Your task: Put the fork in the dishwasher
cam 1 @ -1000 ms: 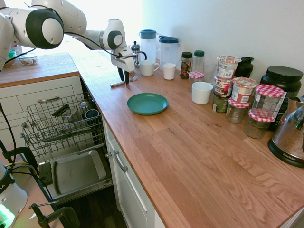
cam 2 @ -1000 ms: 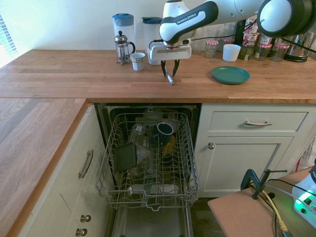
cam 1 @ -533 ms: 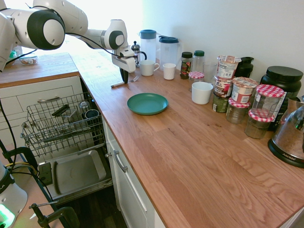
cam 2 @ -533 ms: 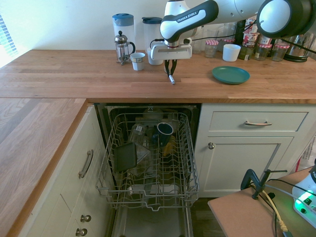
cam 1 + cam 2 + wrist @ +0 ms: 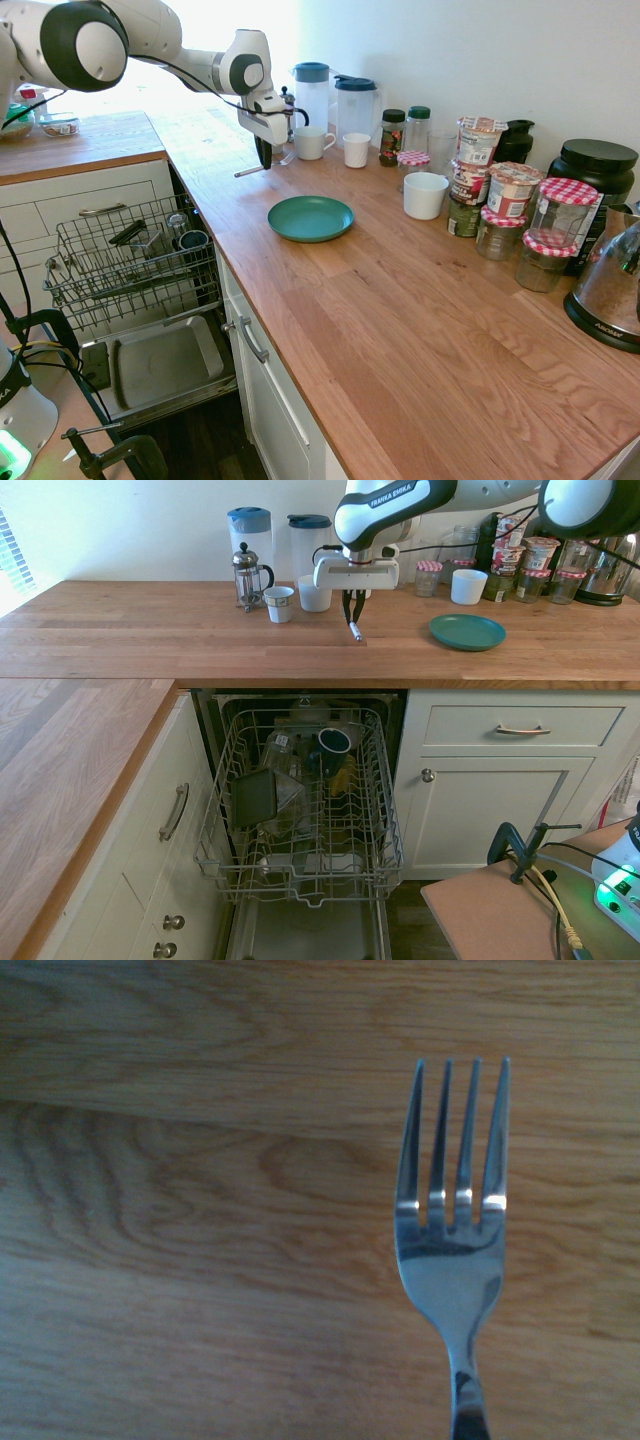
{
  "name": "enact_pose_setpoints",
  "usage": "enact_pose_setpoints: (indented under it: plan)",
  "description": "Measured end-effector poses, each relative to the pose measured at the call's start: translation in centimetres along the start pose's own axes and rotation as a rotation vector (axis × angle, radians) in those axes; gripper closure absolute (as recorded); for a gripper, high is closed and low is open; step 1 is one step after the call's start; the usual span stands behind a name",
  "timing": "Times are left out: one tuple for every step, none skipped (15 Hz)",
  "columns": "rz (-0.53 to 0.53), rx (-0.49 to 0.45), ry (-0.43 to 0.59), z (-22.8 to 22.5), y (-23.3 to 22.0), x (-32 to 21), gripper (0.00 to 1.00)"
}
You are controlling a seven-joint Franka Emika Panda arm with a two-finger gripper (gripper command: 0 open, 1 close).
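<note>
Dishwasher point(image 5: 305, 935) open, wire rack point(image 5: 317, 901) pulled out, dark blue mug point(image 5: 332, 744) inside; beyond it, bench point(image 5: 120, 630) with green plate point(image 5: 467, 633); fork point(image 5: 452, 1280) beside plate, gripped by handle, tines sticking out past claw point(image 5: 354, 623); claw closed tight on it; fork clears wood; farther back, French press point(image 5: 247, 580), white cup point(image 5: 468, 587); two blue-lidded pitchers point(image 5: 250, 538) near wall.

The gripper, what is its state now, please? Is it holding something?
Gripper: closed on the fork, above the counter.
</note>
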State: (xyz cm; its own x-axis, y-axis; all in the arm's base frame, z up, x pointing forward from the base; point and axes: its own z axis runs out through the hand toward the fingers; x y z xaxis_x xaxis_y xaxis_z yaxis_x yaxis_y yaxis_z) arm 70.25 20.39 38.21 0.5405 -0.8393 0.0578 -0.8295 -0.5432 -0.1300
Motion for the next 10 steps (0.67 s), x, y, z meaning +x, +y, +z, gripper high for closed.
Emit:
enact_pose_setpoints:
  plan:
    - [0.007, 0.004, 0.004, -1.5, 0.7, -0.5, 1.00]
    - [0.014, 0.008, 0.010, -2.9, 1.5, -1.3, 1.00]
    - [0.024, 0.011, 0.016, -4.1, 2.2, -2.4, 1.00]
    - [0.033, 0.013, 0.022, -5.2, 2.9, -3.8, 1.00]
    - [0.041, 0.013, 0.028, -5.9, 3.7, -5.5, 1.00]
    - [0.048, 0.014, 0.031, -6.4, 4.5, -7.5, 1.00]
    - [0.054, 0.015, 0.035, -6.6, 5.4, -9.4, 1.00]
    - [0.058, 0.016, 0.039, -6.7, 6.4, -11.2, 1.00]
    - [0.063, 0.019, 0.043, -6.6, 7.5, -13.1, 1.00]
    - [0.069, 0.018, 0.045, -6.6, 8.7, -14.8, 1.00]
